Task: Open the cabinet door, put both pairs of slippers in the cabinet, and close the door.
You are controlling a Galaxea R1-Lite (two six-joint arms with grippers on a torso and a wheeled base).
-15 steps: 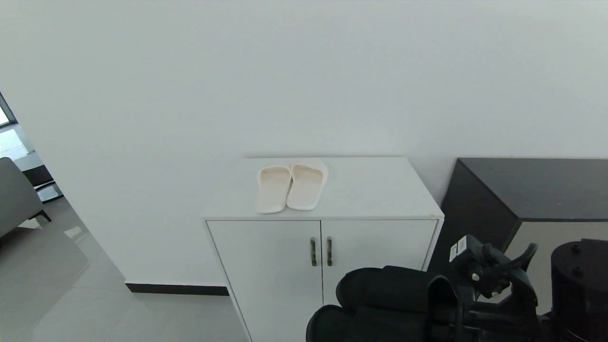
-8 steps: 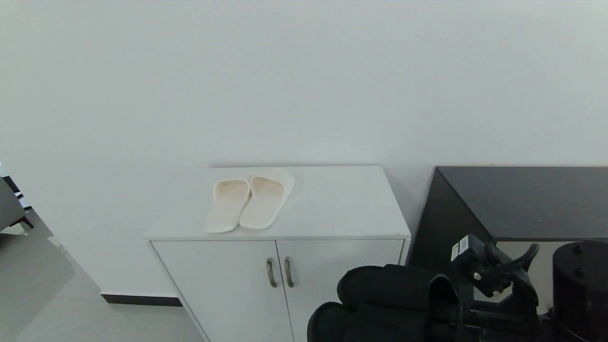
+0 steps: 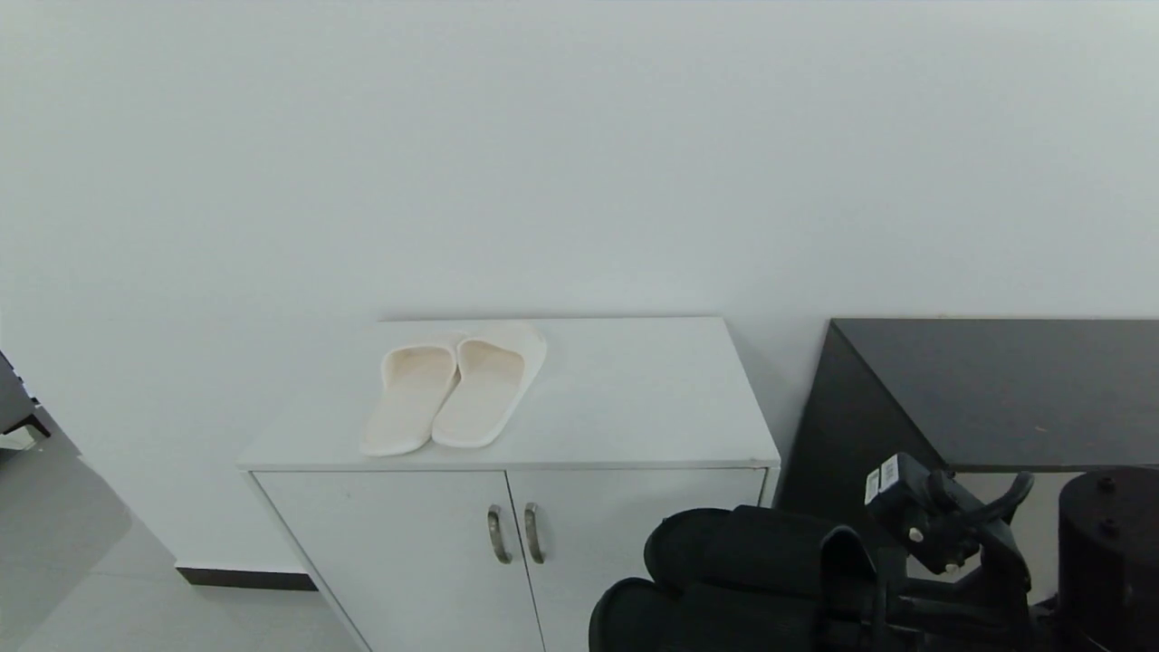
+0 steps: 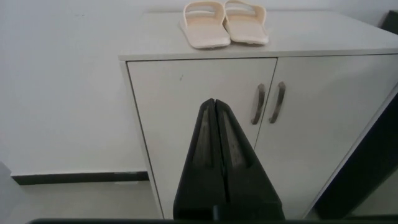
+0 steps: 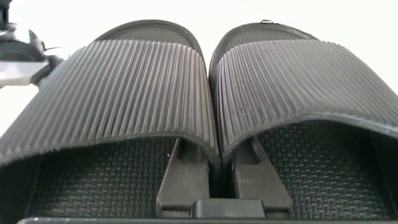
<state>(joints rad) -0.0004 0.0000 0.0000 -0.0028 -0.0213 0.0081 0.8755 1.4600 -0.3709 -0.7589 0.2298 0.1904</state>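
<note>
Standing against the white wall [image 3: 579, 163], the cabinet [image 3: 634, 398] had both doors [image 3: 398, 561] shut. Their two handles [image 3: 512, 534] stood upright, side by side at the middle seam.

The cream slippers [image 3: 448, 394] lay on the cabinet top, toward its left end. They were side by side and touching, soles down, with their open ends toward the cabinet's front edge. The left wrist view showed the same pair at the cabinet's top edge, above the left door [image 4: 168, 124].

The black slippers [image 3: 751, 561] hung in front of the cabinet's right door, low and clear of it, held by the right gripper [image 5: 221, 180]. In the right wrist view its fingers [image 5: 183, 183] reached under the ribbed straps and pinched the slippers' inner sides together between them, so the pair sat side by side in its grasp.

The left gripper [image 4: 215, 106] was in front of the cabinet, apart from it, pointing at the left door near the handles. Its fingers were pressed together with nothing between them.

A dark unit [image 3: 996, 380] stood just beside the cabinet's right side. A dark skirting strip [image 3: 244, 578] ran along the wall at the cabinet's left, above the grey floor [image 3: 109, 607].
</note>
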